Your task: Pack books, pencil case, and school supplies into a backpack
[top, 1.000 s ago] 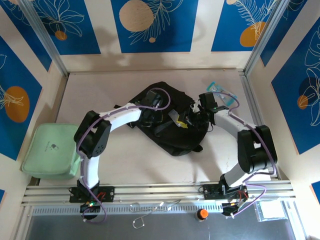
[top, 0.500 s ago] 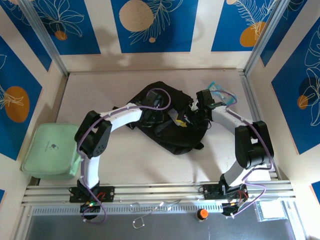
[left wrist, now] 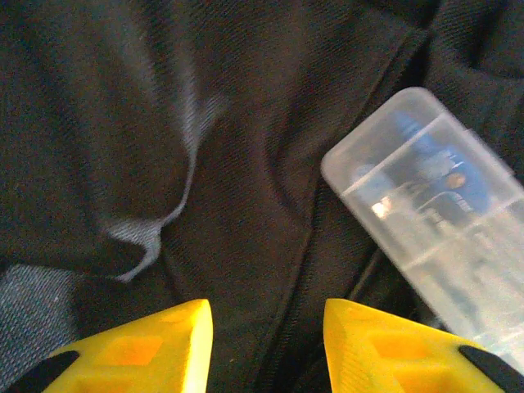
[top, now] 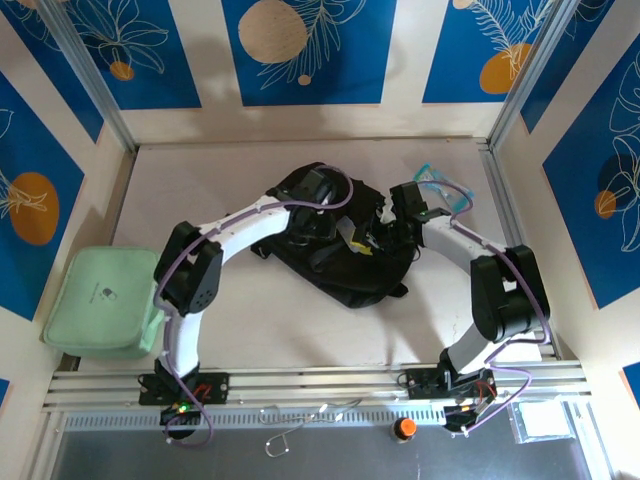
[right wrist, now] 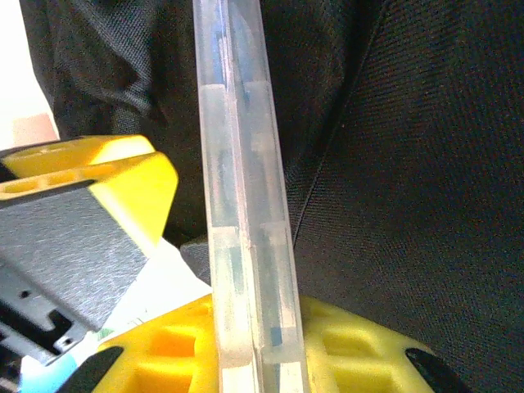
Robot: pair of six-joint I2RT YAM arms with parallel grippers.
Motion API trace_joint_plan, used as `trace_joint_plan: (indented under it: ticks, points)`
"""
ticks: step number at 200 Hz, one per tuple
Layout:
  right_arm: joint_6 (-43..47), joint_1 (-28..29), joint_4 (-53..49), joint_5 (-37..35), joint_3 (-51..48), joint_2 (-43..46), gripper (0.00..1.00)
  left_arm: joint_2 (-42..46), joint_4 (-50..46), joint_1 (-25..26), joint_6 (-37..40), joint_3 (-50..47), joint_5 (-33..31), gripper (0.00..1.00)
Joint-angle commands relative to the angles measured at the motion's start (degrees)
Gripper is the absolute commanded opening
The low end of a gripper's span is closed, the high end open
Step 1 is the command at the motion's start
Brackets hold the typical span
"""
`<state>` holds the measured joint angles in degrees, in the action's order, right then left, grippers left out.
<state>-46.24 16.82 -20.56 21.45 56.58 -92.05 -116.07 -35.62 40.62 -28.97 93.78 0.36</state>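
The black backpack [top: 345,270] lies in the middle of the table. My left gripper [top: 330,213] hovers over its top, open, with only black fabric [left wrist: 246,205] between the yellow fingers [left wrist: 147,348]. A clear plastic pen box [left wrist: 434,213] lies just right of that gripper. My right gripper [top: 380,238] is shut on this clear box [right wrist: 246,246], which stands edge-on between its fingers [right wrist: 352,352] against the backpack fabric [right wrist: 426,164]. The books are hidden or out of view.
A mint green zip case [top: 100,300] sits at the table's left edge. A clear pouch with teal trim [top: 440,190] lies at the back right behind my right arm. A yellow and grey part [right wrist: 115,188] is close to the left of the held box.
My left gripper has moved farther back and right over the backpack's top. My right gripper has edged slightly left with the clear box.
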Motion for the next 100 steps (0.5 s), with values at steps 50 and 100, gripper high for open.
trace_joint_plan:
  ticks: [50, 100]
  points:
    - [-2.44, -0.77, -8.19, -3.87, -4.51, -1.07, 0.03, -10.75, -9.14, 1.21, 4.16, 7.65, -2.04, 0.50]
    - [-2.16, -2.17, -10.08, -4.90, -7.03, 1.85, 0.03, -15.16, -11.57, 0.30, 0.58, 6.65, -8.02, 0.36]
